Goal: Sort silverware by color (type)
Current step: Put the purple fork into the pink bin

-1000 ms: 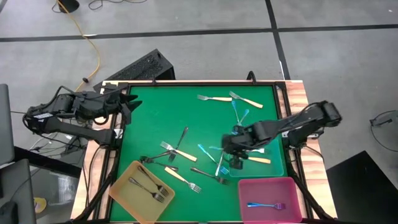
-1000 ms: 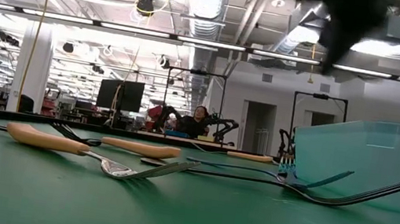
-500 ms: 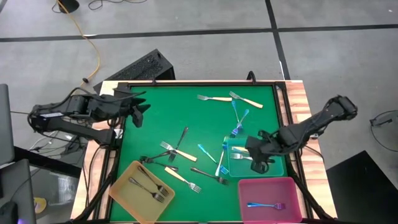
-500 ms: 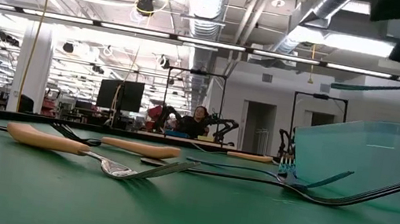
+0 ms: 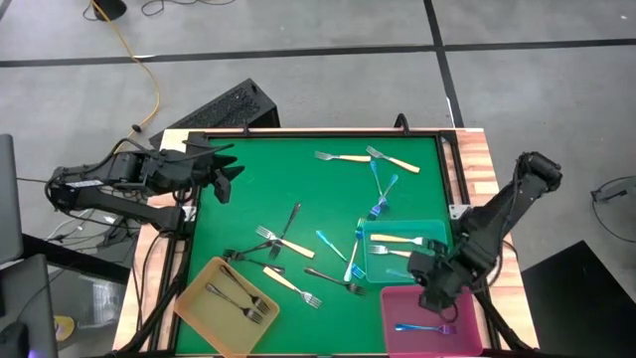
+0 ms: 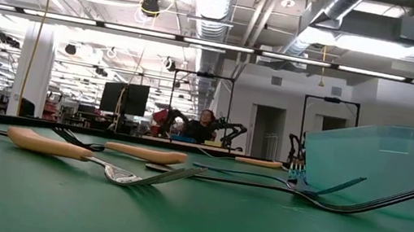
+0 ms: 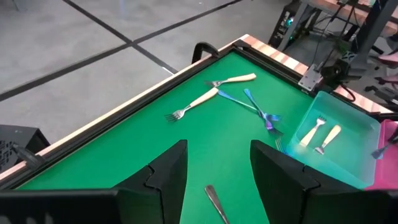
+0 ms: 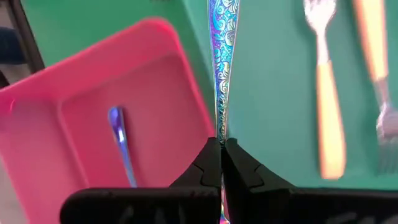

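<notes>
Several forks lie loose on the green mat [image 5: 248, 189]: cream-handled ones [image 5: 343, 157], iridescent ones [image 5: 383, 194] and dark metal ones [image 5: 293, 221]. The yellow tray [image 5: 199, 308] holds two dark forks. Two cream-handled forks [image 8: 329, 124] lie in the teal tray [image 5: 437, 234]. One blue fork [image 5: 425, 327] lies in the pink tray [image 5: 467, 298]. My right gripper [image 5: 432, 285] hangs over the pink tray's far rim, shut on an iridescent fork [image 8: 221, 62]. At the mat's far left my left gripper [image 5: 224, 169] stands open and high, with nothing between its fingers. My right gripper pinches the iridescent fork at the narrow part of its shaft [image 8: 220, 134] between its two fingertips, which point steeply down. The patterned handle sticks out past the fingertips. The fork is lifted clear, over the border between the pink tray [image 8: 93, 106] and the teal tray.
A raised dark frame and wooden border [image 5: 477, 149] run round the mat. The yellow and pink trays line the near edge, the teal tray behind the pink one. Bare mat lies at the far left, under my left gripper [image 7: 217, 168]. The teal tray [image 6: 381, 163] stands at the right of the low view.
My right gripper has carried the iridescent fork from the middle of the mat toward the table's right and near edges, across the teal tray to the pink tray's far rim, rolling its wrist on the way. My left gripper has edged a little out over the mat.
</notes>
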Controlling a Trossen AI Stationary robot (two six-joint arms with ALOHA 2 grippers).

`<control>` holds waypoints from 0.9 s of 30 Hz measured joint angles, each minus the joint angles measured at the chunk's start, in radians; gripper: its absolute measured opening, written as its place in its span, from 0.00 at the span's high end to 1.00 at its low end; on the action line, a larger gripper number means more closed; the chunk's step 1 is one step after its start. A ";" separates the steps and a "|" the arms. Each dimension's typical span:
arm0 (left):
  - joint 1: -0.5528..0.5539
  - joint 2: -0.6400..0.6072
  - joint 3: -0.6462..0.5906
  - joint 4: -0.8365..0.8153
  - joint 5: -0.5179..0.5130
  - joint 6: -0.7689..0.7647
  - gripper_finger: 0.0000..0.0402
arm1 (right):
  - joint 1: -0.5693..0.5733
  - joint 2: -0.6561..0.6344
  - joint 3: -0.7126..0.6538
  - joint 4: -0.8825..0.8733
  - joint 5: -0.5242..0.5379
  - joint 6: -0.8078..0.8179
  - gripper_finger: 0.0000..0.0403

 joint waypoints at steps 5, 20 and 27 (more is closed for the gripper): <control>0.000 0.000 0.000 0.003 -0.004 -0.006 0.61 | 0.089 0.036 0.000 0.006 0.000 0.105 0.95; 0.000 0.000 0.000 0.005 -0.018 -0.037 0.61 | 0.159 0.243 0.001 0.171 -0.110 0.070 0.95; 0.000 0.000 0.000 0.005 -0.018 -0.043 0.61 | 0.174 0.316 0.000 0.251 -0.122 0.061 0.95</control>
